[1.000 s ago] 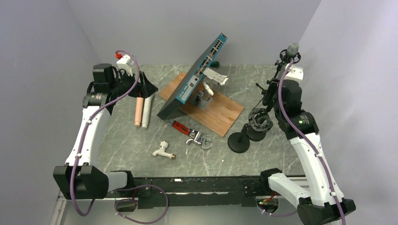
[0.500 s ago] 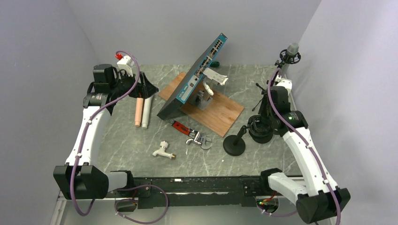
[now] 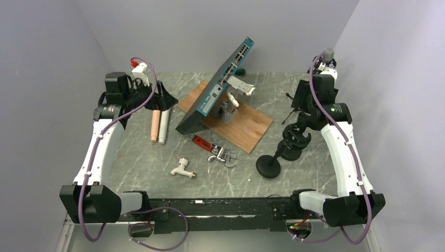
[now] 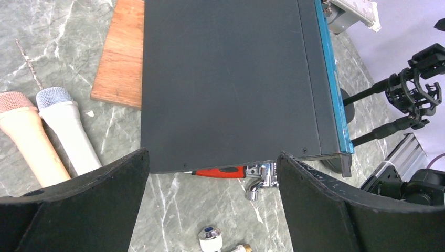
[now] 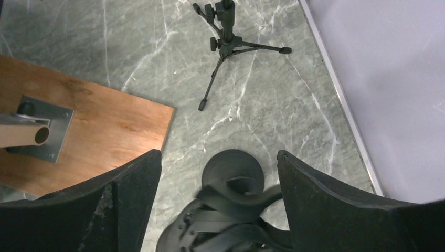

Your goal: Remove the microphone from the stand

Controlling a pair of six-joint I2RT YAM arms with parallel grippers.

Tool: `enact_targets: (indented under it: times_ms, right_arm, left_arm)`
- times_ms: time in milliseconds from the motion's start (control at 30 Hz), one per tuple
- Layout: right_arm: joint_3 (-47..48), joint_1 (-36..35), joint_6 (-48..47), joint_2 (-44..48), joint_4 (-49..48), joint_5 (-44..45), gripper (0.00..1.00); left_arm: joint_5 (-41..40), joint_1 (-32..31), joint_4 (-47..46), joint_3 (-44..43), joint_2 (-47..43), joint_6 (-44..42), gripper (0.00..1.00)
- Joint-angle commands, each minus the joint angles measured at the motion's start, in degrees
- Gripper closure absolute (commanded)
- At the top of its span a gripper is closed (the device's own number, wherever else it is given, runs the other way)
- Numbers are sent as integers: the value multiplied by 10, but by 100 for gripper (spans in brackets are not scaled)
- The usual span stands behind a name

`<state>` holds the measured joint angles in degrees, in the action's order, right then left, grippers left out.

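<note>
Near the front edge of the grey marble counter (image 3: 236, 176) lie a small white tap (image 3: 182, 168) and a red-handled chrome wrench (image 3: 214, 150). To their right stand two black round-base stands (image 3: 269, 167) with ring cradles (image 3: 294, 137) on top. The right claw (image 5: 216, 157) hangs just above those cradles, released, its fingers spread with nothing between them. The left claw (image 4: 211, 155) is released too, over the left side, above a pink microphone (image 3: 155, 123) and a white microphone (image 3: 163, 125) lying side by side. Mid-counter, a dark, teal-fronted network switch (image 3: 220, 89) leans on a wooden board (image 3: 246, 131). The grey microphone (image 3: 328, 53) sits high in the cradle of a black tripod stand (image 5: 226, 44) at the far right corner, beyond the right claw and apart from it. Some bare marble lies between the board and the right edge, where the wall runs close.
</note>
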<state>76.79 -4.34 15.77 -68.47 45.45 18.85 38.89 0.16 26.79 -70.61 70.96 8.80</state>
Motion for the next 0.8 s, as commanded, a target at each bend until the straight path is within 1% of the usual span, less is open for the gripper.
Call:
enact_targets:
  times_ms: [0,100,333,467,533,633,700,767]
  right_arm:
    - [36,1,-18,7,28,-4,15]
    - [42,0,-18,22,45,-23,12]
    - [38,1,18,75,107,-86,11]
    - [23,1,40,104,136,-97,11]
    - [19,1,41,119,141,-92,11]
    - [23,1,34,132,146,-97,12]
    - [25,1,30,138,146,-112,12]
    - [17,0,27,147,134,-127,12]
  left_arm:
    - [25,-3,-27,-3,-10,5,7]
    - [30,-3,-30,-3,-11,7,7]
    - [35,-3,-33,-2,-17,7,8]
    - [68,-6,-101,27,-60,26,7]
    - [79,-29,-158,45,-98,31,6]
    - [48,-96,-201,60,-147,29,5]
    - [22,-159,-222,56,-156,31,5]
    - [-19,-239,-259,68,-165,35,5]
